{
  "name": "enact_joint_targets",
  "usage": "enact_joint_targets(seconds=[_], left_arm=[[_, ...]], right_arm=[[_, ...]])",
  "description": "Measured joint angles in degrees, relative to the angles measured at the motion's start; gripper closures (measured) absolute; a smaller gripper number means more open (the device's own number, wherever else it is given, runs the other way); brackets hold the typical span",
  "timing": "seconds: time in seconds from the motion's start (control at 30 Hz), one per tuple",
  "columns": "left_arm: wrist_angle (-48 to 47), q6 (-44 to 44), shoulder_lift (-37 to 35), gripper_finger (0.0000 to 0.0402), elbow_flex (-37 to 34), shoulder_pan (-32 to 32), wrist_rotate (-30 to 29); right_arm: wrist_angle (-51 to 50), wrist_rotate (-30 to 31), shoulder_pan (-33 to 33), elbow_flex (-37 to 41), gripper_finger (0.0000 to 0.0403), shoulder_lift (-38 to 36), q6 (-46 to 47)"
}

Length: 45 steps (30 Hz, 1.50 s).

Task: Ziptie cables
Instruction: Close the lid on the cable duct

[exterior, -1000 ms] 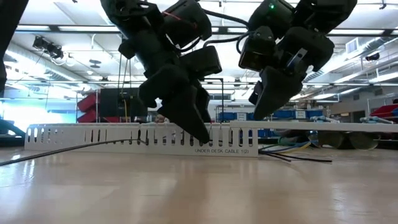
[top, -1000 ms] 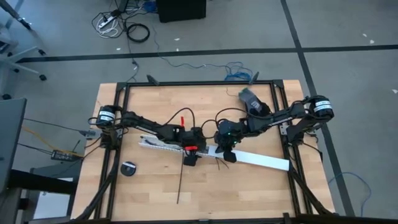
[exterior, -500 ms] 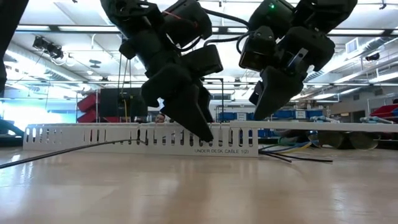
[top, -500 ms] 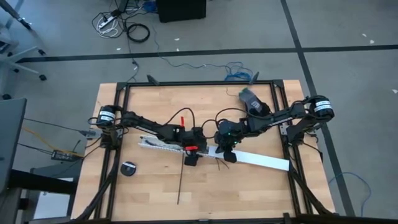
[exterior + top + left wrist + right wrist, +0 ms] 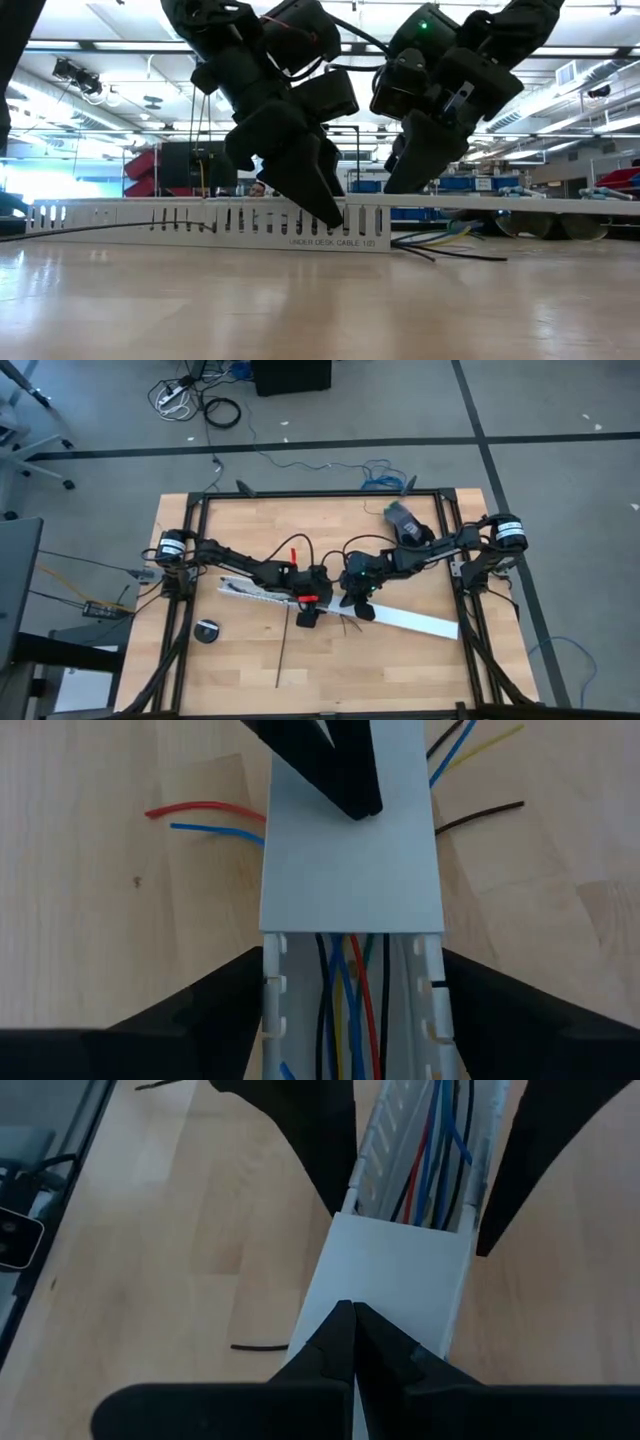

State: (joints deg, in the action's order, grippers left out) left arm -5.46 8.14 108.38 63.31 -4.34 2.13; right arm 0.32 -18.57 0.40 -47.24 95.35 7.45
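The white slotted channel [image 5: 262, 593] lies across the table, and a flat white lid [image 5: 415, 620] covers its right end and juts out well past it. The cables [image 5: 350, 1010] run inside the open channel. Their coloured ends [image 5: 205, 815] stick out from under the lid and also show in the low view [image 5: 440, 245]. The ziptie [image 5: 284, 655] sticks out from the channel's near wall above the wood, reaching from under the left gripper toward the near edge. My left gripper [image 5: 352, 970] is open, one finger on each side of the channel. My right gripper [image 5: 352, 1330] is shut, with its tips on the lid. My left gripper straddles the channel from above, right at the lid's end, with its fingers [image 5: 240, 980] close against the two outer walls; I cannot tell whether they touch. My right gripper presses its shut fingertips [image 5: 350, 790] down on the lid's flat top [image 5: 400, 1270], near the lid's left end. It comes slanting down from the right, and the lid rests on the channel.
A small black round object [image 5: 208, 631] lies near the table's left near side. A grey object [image 5: 400, 517] sits at the far right corner. The black frame [image 5: 300, 497] borders the table. Bare wood stretches along the near side, around the ziptie.
My right gripper has moved toward the table's left edge, staying shut. The channel and its lid have slid left along the table between the left fingers. The ziptie's near end has swung left.
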Motion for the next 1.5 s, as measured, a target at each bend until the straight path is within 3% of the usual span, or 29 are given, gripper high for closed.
enact_joint_targets(seconds=[0.87,1.23,1.5], left_arm=[[0.48,-0.18,0.0,0.0129,0.0,0.04,0.04],[0.81,-0.45,0.0,0.0174,0.0,-0.35,-0.22],[0.9,-0.59,0.0,0.0177,0.0,-0.44,0.09]], right_arm=[[1.35,-1.39,-1.2,-0.07,0.0403,0.09,-1.11],[2.38,-3.36,-2.35,-0.07,0.0403,0.24,-4.64],[3.86,-6.66,-2.95,-0.03,0.0403,1.19,-7.13]])
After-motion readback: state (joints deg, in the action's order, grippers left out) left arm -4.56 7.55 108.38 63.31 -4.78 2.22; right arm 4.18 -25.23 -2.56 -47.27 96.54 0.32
